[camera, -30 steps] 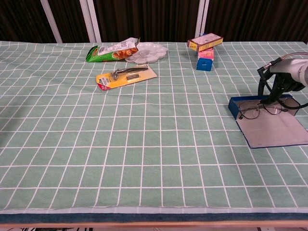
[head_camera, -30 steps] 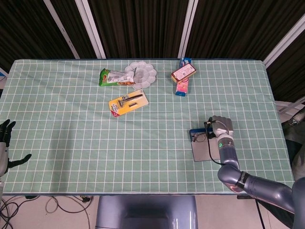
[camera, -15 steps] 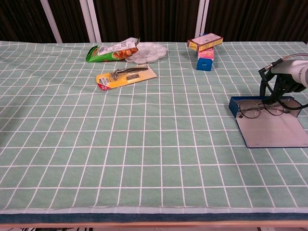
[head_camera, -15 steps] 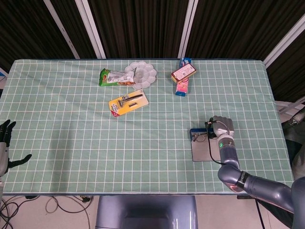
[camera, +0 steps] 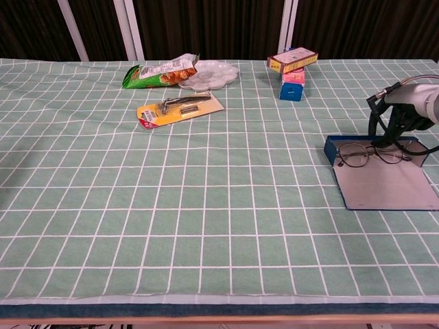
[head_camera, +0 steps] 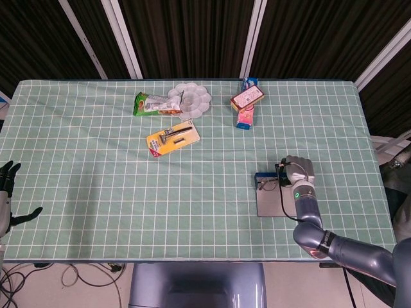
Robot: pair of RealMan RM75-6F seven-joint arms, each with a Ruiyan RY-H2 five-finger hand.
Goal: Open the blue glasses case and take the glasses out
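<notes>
**Glasses half out, grip uncertain**

Risk sits with the right hand (camera: 410, 110), which hangs over the open blue glasses case (camera: 384, 179) at about 4 o'clock on the green checked table (head_camera: 128, 192). The case lies flat with its grey-lined lid folded toward the robot, and the thin dark-framed glasses (camera: 370, 155) rest across the blue tray at its far edge. In the chest view the dark fingers (camera: 384, 130) reach down to the frame on its right side and seem to pinch it, though I cannot tell for certain whether they actually clasp it or only touch it.

If the hold is only on a thin rim or temple, a lift could let the glasses swing, slip and drop back onto the case or table. A lens catching on the tray's wall could drag the light case along, since nothing pins it down. The left hand (head_camera: 9, 192) is at 8 o'clock off the table's edge, fingers spread and holding nothing, well apart from the case. Squeezing harder to compensate might bend the frame.
</notes>
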